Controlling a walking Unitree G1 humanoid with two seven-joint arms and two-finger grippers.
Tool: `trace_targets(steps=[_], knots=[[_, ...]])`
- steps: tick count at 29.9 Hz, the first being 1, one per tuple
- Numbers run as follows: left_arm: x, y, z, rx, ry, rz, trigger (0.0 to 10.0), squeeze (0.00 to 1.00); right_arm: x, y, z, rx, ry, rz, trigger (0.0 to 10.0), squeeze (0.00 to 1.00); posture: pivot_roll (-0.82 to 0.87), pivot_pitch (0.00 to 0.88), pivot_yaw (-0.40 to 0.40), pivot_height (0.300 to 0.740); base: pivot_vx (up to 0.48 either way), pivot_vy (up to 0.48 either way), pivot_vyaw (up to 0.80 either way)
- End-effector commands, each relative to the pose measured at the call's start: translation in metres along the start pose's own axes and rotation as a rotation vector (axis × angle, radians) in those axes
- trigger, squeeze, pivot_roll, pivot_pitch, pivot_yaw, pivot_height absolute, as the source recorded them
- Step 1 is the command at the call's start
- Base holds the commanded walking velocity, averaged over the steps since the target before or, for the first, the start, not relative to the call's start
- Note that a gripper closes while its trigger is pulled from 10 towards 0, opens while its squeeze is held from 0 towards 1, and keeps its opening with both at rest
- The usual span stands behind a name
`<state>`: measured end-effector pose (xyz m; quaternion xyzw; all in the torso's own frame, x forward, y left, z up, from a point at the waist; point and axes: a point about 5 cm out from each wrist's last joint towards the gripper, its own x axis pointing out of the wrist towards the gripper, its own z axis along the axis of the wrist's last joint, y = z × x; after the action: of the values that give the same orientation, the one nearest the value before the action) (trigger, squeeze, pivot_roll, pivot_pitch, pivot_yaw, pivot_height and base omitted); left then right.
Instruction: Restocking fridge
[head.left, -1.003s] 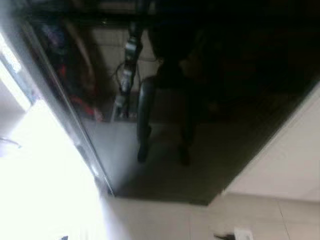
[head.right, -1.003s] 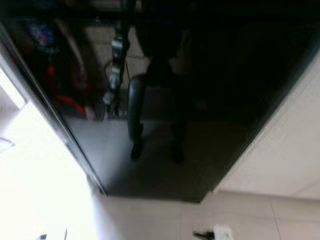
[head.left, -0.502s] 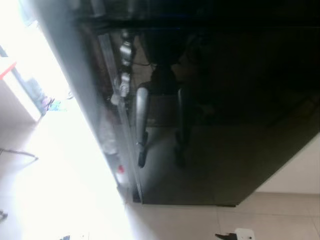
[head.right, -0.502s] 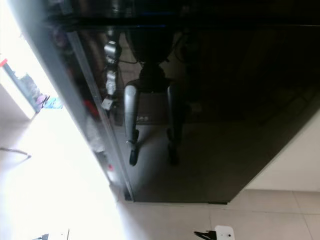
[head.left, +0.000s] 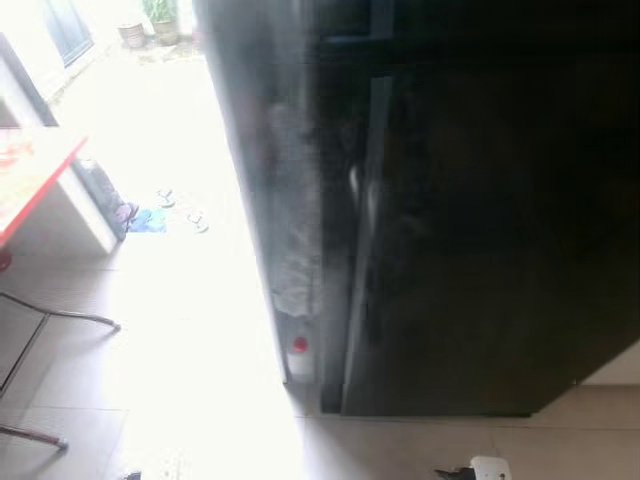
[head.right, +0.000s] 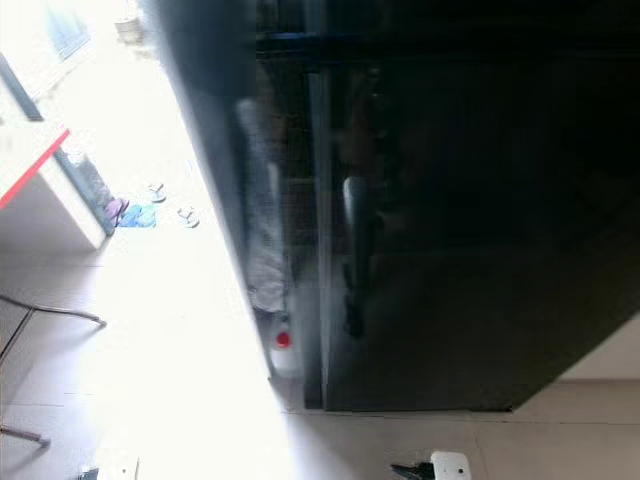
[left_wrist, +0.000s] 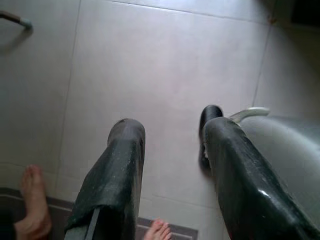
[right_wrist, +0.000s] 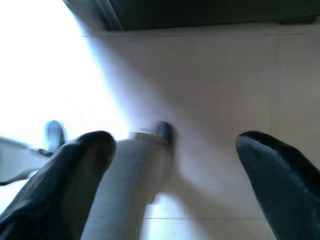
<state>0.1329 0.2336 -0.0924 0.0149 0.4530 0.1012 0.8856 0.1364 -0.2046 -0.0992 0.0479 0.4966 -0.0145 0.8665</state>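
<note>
Facing tall glossy black fridge (head.left: 480, 230), door shut, small red-capped white bottle (head.left: 298, 358) beside its base; left hand (left_wrist: 170, 150) and right hand (right_wrist: 175, 150) both spread, empty, hanging over pale tiled floor (left_wrist: 150, 60), moving left.

We saw a red-edged table (head.left: 35, 175) at the left, w/ thin metal legs (head.left: 60, 315) on the pale tiled floor (head.left: 200, 400). Sandals (head.left: 180, 210) and a blue cloth (head.left: 148, 220) lay in bright light beyond it. A small white bottle w/ red cap (head.left: 299, 357) stood on the floor. Potted plants (head.left: 150, 25) were far back. Bare feet (left_wrist: 32, 205) of a person showed on the tiles.
</note>
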Motion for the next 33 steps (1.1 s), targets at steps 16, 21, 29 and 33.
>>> trace_targets(steps=[16, 21, 29, 33], knots=[[0.0004, -0.0050, -0.0003, -0.011, 0.005, -0.003, 10.0, 0.00, -0.0029, -0.0087, -0.0054, -0.016, 0.020, -0.013, 10.0, 0.00, 0.00, 0.099, -0.005, 0.740, 0.000, 0.429, 0.00], [0.0004, -0.0049, 0.0000, -0.008, 0.001, -0.003, 10.0, 0.00, -0.0027, -0.0082, -0.0037, -0.060, 0.016, -0.002, 10.0, 0.00, 0.00, 0.099, -0.005, 0.740, 0.000, 0.000, 0.30], [0.0002, -0.0048, -0.0006, -0.004, 0.003, -0.003, 10.0, 0.00, -0.0028, -0.0082, -0.0049, -0.059, 0.025, 0.002, 10.0, 0.00, 0.00, 0.100, -0.004, 0.740, 0.000, 0.000, 0.80], [0.0000, -0.0049, -0.0010, -0.007, 0.003, -0.002, 10.0, 0.00, -0.0029, -0.0083, -0.0053, -0.084, 0.033, 0.012, 10.0, 0.00, 0.00, 0.101, -0.006, 0.740, 0.000, 0.000, 0.80]])
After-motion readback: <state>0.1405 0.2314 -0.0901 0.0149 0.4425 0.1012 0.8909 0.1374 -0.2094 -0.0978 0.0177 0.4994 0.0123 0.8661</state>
